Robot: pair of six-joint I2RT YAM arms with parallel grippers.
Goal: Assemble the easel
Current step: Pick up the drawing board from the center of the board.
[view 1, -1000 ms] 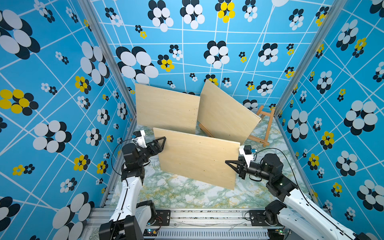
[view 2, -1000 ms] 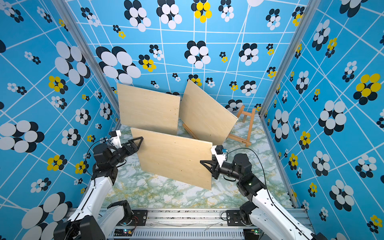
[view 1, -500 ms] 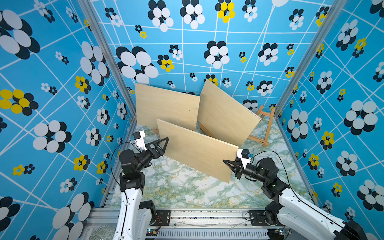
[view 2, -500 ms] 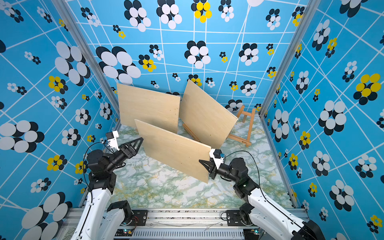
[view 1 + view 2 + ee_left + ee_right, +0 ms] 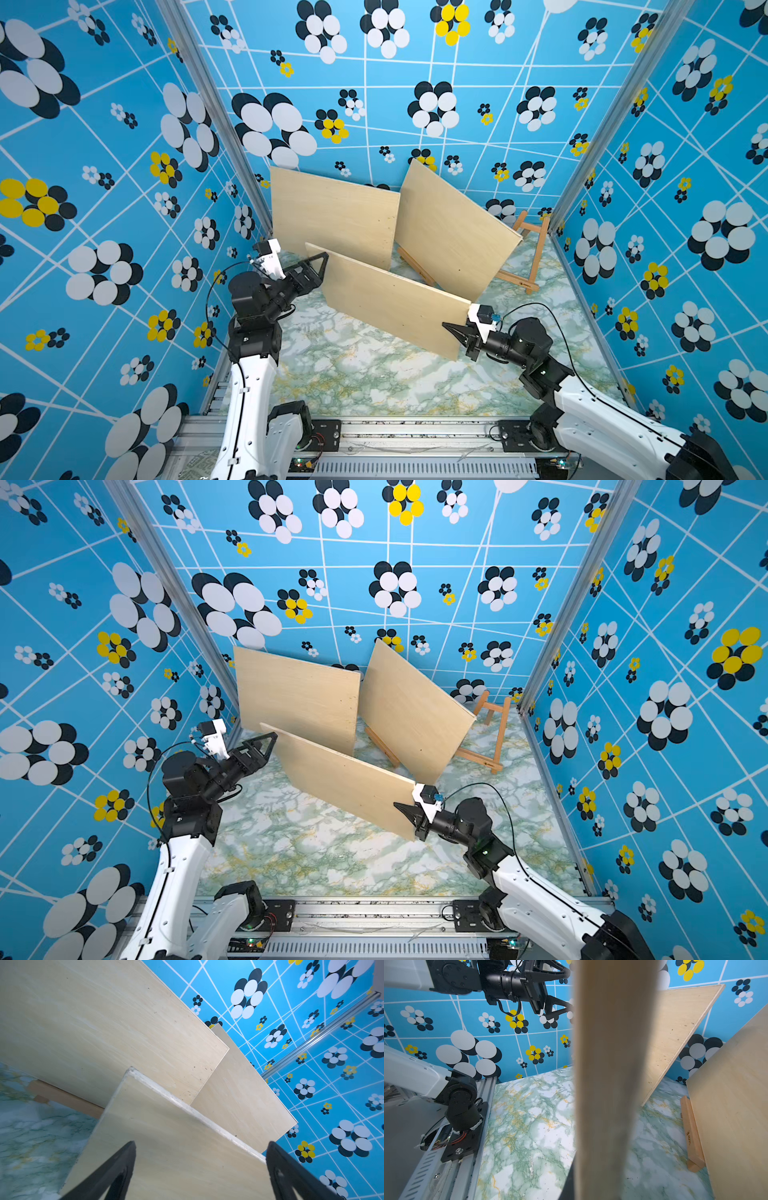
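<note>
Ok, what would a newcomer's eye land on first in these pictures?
The loud blue flowered walls, then the wooden board held up mid-table: the right gripper is shut on one end, the left gripper open around the other. Two more boards lean at the back, beside a small easel.

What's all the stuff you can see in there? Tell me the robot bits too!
front board: one, pale wood, tilted in the middle between the arms
back-left board: one, pale wood, leaning at the back
back-right board: one, pale wood, leaning at the back
easel: one, light brown, back right corner
ledge bar: one, light brown, under the back-right board
table: one, green-white marble
walls: blue with flowers, all round
left arm: one, white and black
right arm: one, white and black
left fingers: black, open around the front board's corner
right fingers: black, shut on the front board's edge
</note>
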